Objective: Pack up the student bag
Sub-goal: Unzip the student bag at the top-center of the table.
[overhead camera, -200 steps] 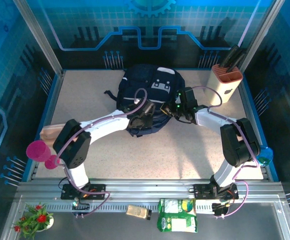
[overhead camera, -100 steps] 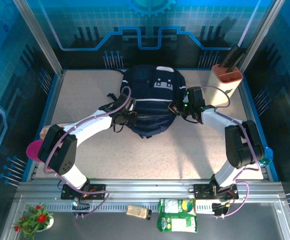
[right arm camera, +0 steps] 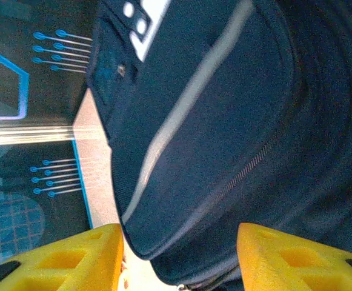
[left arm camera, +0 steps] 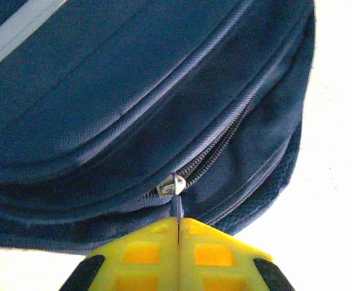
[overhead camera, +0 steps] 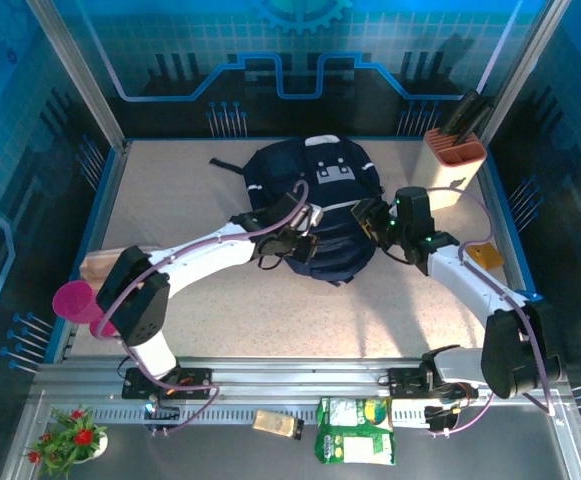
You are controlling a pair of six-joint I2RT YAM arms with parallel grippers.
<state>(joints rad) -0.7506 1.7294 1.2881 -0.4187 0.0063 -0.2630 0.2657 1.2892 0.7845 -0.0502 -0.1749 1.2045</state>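
The student bag (overhead camera: 322, 200) is a dark navy backpack with thin white stripes and a grey-white patch, lying flat in the middle of the table. My left gripper (overhead camera: 300, 247) is at the bag's near left edge. In the left wrist view its yellow fingers (left arm camera: 215, 248) are shut on the dark zipper pull (left arm camera: 176, 206), just below the silver slider (left arm camera: 171, 186). My right gripper (overhead camera: 368, 216) is at the bag's right side. It is open, its yellow fingers (right arm camera: 300, 257) spread wide apart, and the bag's striped edge (right arm camera: 212, 151) lies just ahead of them.
A knife block (overhead camera: 453, 165) stands at the back right. A pink cup (overhead camera: 75, 300) and a wooden block (overhead camera: 105, 262) sit at the left edge, an orange item (overhead camera: 485, 255) at the right. A green snack bag (overhead camera: 355, 430) and a small bottle (overhead camera: 277, 423) lie on the front rail.
The bag has been dragged to the right and toward me. My left gripper travelled with it, still shut on the zipper pull. My right gripper opened and drew back to the right.
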